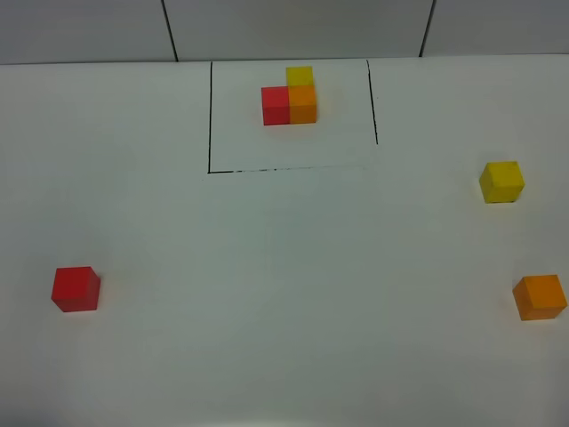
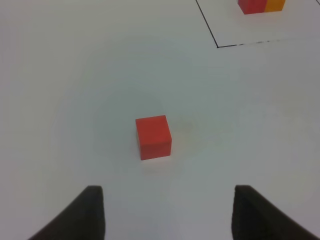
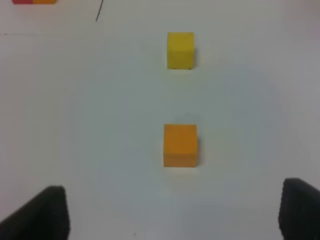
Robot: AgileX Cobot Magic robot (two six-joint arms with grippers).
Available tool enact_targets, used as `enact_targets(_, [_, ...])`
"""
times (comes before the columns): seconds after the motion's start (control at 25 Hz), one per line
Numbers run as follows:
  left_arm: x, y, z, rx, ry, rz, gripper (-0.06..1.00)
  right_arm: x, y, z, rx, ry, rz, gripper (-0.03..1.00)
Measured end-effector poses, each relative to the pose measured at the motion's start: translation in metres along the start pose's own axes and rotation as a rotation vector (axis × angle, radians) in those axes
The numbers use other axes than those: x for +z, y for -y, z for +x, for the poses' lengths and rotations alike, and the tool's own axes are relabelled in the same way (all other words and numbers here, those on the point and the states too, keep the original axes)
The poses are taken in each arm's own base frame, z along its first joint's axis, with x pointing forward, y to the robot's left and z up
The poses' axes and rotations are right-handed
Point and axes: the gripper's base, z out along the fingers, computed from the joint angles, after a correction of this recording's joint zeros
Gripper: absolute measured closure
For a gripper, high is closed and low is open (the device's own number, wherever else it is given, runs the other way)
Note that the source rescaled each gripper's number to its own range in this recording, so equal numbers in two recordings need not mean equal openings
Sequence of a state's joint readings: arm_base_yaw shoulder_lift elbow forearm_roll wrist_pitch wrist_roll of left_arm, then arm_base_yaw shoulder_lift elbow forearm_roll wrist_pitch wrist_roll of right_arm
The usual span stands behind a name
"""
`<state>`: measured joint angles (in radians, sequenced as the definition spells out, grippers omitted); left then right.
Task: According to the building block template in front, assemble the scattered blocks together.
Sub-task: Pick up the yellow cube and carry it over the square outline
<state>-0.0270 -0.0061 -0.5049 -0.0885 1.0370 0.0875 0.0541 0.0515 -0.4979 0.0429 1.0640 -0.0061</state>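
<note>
The building block template (image 1: 291, 96) is an L of red, orange and yellow cubes inside a thin black drawn rectangle at the far middle of the table. The scattered blocks lie apart from one another. The red block (image 1: 76, 289) is at the near left, the yellow block (image 1: 501, 181) at the right, and the orange block (image 1: 540, 297) nearer on the right. No arm shows in the exterior high view. My left gripper (image 2: 168, 190) is partly open, with the red block (image 2: 153, 137) lying ahead of its fingers. My right gripper (image 3: 175, 186) is open wide behind the orange block (image 3: 180, 145), and the yellow block (image 3: 180, 50) lies beyond it.
The white table (image 1: 293, 267) carries only the cubes and the drawn frame. A grey panelled wall (image 1: 293, 27) runs along its far edge. A corner of the frame line (image 2: 218, 46) and part of the template (image 2: 262, 5) show in the left wrist view.
</note>
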Motion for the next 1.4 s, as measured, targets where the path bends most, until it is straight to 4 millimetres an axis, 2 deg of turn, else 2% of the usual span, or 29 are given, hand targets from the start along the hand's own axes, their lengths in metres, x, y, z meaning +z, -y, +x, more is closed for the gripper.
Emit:
enact_targets(0.72, [0.0,0.0,0.0,0.0,0.0,0.0,0.71,0.0,-0.002,-0.001,0.018,0.009,-0.02,0.18])
enact_targets(0.8, [0.0,0.0,0.0,0.0,0.0,0.0,0.71,0.0,-0.002,-0.005,0.021,0.02,-0.025,0.18])
enact_targets(0.92, [0.0,0.0,0.0,0.0,0.0,0.0,0.71,0.008,-0.002,-0.025,0.027,0.036,-0.024,0.18])
enact_targets(1.08, [0.0,0.0,0.0,0.0,0.0,0.0,0.71,0.045,-0.001,-0.061,0.038,-0.072,-0.016,0.18])
enact_targets(1.2, [0.0,0.0,0.0,-0.001,0.0,-0.001,0.71,0.089,0.001,-0.085,0.016,-0.201,-0.003,0.18])
enact_targets(1.4, [0.0,-0.005,0.0,-0.019,-0.003,-0.051,0.71,0.174,0.008,-0.119,-0.037,-0.415,0.034,0.18])
